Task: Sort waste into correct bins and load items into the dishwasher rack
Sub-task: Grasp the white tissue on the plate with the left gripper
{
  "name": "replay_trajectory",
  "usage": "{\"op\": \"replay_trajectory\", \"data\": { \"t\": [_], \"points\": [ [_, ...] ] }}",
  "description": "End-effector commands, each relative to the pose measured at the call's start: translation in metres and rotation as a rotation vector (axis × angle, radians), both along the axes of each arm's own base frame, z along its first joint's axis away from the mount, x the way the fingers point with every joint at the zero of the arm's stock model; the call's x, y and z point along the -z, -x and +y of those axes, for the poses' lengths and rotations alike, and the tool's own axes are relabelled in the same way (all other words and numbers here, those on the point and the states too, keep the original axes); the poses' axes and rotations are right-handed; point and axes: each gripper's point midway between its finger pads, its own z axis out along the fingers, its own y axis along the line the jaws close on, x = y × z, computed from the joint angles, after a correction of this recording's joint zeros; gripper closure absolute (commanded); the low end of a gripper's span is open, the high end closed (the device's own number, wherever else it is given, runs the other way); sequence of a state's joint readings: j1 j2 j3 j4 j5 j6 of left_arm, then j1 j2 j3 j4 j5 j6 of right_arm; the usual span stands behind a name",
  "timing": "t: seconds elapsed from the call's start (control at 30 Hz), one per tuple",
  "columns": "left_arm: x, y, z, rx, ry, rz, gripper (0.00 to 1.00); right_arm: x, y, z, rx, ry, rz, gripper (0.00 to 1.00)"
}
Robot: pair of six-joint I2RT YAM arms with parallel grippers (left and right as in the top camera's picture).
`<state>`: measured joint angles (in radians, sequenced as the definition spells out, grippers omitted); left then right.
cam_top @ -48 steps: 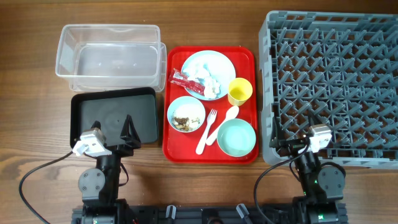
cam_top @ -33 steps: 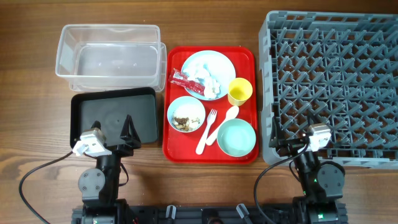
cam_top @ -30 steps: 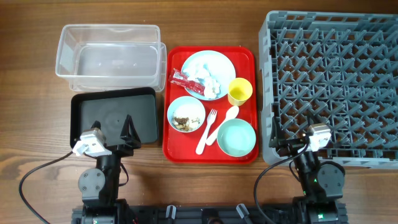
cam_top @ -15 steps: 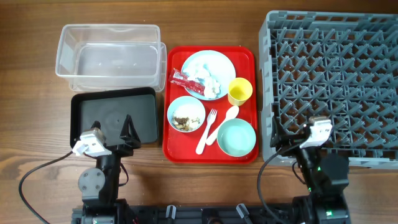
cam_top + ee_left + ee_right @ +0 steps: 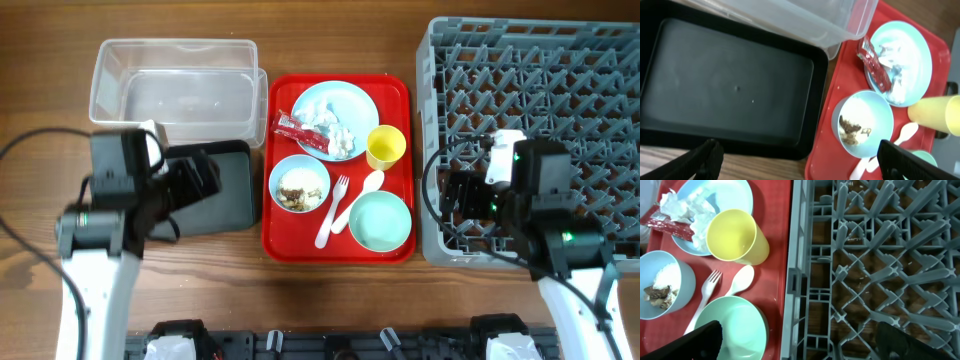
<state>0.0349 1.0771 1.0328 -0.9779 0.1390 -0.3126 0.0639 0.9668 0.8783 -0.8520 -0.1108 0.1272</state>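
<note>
The pale blue plate holds crumpled white tissue and the red wrapper. The small blue bowl holds brown scraps with white crumbs. The yellow cup, white fork, spoon and mint bowl share the red serving tray. My left gripper is open and empty above the black tray. My right gripper is open and empty above the grey rack's left wall, beside the mint bowl.
The clear tub stands behind the black tray, its corner overhanging the tray in the left wrist view. The rack holds nothing. Bare wood table runs along the front edge.
Both arms have lifted from their rest at the table's front. The left gripper now hangs over the black tray, the right over the rack's left edge. Objects have not moved.
</note>
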Motion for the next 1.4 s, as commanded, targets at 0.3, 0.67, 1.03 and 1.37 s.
{"op": "replay_trajectory", "data": {
  "t": [0.3, 0.67, 1.03, 1.37],
  "points": [
    [-0.029, -0.105, -0.080, 0.237, 0.045, -0.200, 0.03, -0.006, -0.002, 0.003, -0.006, -0.011, 0.004, 0.00],
    [0.081, -0.176, -0.194, 0.420, -0.102, -0.240, 0.02, -0.005, 0.000, 0.003, -0.005, -0.011, 0.013, 0.00],
    [0.133, -0.178, -0.196, 0.426, -0.119, -0.156, 0.96, -0.004, 0.000, 0.003, -0.005, -0.011, 0.016, 0.00],
    [-0.029, -0.197, -0.095, 0.168, -0.141, -0.452, 0.96, -0.004, 0.001, 0.003, -0.005, -0.010, 0.019, 0.00]
  ]
}}
